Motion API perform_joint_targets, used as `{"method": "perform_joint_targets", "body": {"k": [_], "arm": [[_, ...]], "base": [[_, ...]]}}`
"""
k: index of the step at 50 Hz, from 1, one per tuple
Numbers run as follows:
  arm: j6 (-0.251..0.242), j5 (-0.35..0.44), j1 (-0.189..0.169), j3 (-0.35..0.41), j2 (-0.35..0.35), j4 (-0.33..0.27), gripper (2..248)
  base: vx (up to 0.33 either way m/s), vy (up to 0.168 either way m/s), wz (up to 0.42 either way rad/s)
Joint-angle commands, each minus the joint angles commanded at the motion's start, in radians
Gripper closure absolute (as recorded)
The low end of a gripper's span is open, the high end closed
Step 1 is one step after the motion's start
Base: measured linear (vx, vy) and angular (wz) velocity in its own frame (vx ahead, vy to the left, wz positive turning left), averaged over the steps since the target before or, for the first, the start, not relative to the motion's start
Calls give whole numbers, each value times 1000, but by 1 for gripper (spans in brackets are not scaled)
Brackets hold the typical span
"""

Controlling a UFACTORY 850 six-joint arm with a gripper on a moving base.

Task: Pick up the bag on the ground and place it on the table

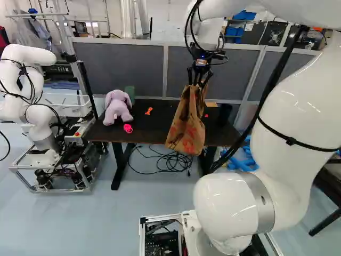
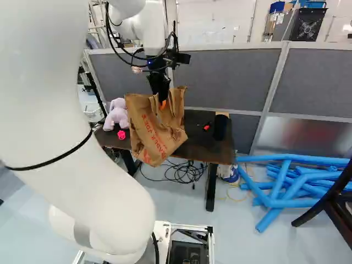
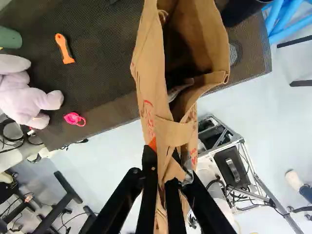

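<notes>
In the right base view my gripper [image 2: 160, 88] points down, with the brown paper bag [image 2: 157, 129] hanging from it. The wrist view shows the gripper [image 3: 163, 170] shut on the paper bag [image 3: 153, 92] near its rim and handle, the bag's mouth gaping ahead of the fingers. In the left base view the bag [image 1: 187, 125] overlaps the near edge of the dark table [image 1: 154, 128], its bottom reaching lower than the tabletop edge. Whether the bag touches the table I cannot tell.
On the table are a purple plush toy [image 1: 116, 106], a pink item [image 1: 128, 128], an orange-handled tool [image 3: 64, 48] and a black cylinder [image 2: 220, 127]. Grey partitions stand behind. Another robot [image 1: 32, 101] is at the left; blue tubes [image 2: 286, 184] lie at the right.
</notes>
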Motion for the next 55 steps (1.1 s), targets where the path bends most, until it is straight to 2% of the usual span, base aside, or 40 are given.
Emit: {"method": "perform_joint_targets", "body": {"k": [25,44,55], "arm": [[0,0,-1,-12,-12,0,229],[0,19,-13,-87,-82,-1,229],[0,45,-11,-138,-129,-25,229]], "base": [[8,3,3],[0,0,0],[0,0,0]]}}
